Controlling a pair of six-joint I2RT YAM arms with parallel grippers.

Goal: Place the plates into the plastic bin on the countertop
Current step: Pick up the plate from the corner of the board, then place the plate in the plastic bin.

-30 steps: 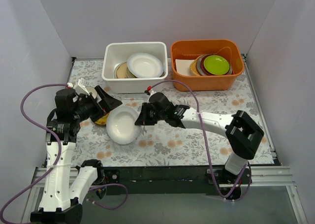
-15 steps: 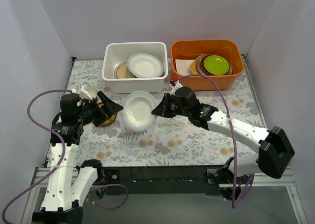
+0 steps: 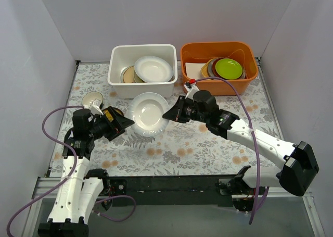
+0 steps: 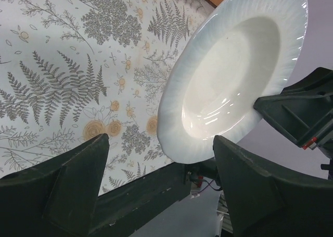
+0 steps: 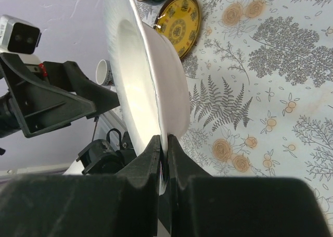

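Just in front of the white plastic bin (image 3: 125,89), seen from above, your right pincer (image 3: 167,115) is clamped on the rim of the white soup plate (image 3: 149,112). At the left wrist, the left pincer (image 4: 158,182) stands apart, empty. At the right wrist, that thin edge grip could slip, or the plate could clip the bin's front wall. No writing is legible.

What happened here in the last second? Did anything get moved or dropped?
The right pincer, clamped on the rim of the white plate, carried it farther back, toward the white bin. The left pincer, open and holding nothing, drew back toward the near edge, leaving the small yellow plate still mostly hidden from above. Nothing was dropped. The plates in the white bin and the orange tub did not move.
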